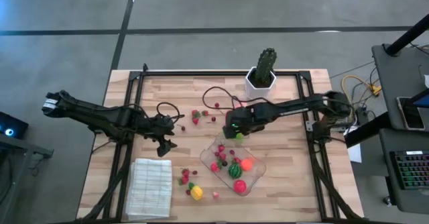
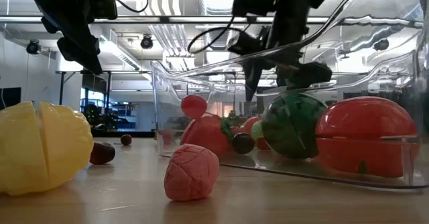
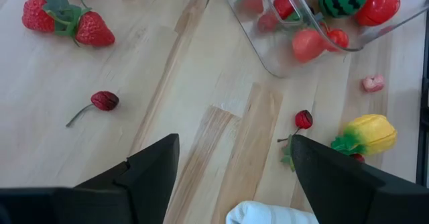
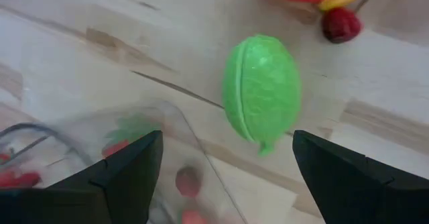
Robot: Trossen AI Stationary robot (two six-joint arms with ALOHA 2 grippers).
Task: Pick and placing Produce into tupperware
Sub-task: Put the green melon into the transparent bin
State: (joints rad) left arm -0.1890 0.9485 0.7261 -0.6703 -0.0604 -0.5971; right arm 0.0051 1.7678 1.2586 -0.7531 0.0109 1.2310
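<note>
The right gripper [image 1: 236, 131] is hovering with its jaws standing wide and holding nothing, over a green fruit [image 4: 261, 93] lying on the table [image 1: 288, 184] just beside the clear container [image 1: 258, 174], at about twelve o'clock from the container's middle. The container is holding a striped melon [image 1: 235, 171], an orange piece [image 1: 247, 163] and several red pieces. The left gripper [image 1: 165, 143] is waiting at nine o'clock from the container, jaws partly open and empty, above bare wood near a cherry [image 3: 104, 100]. A yellow fruit [image 1: 196, 193] is lying beside the white cloth [image 1: 149, 187].
</note>
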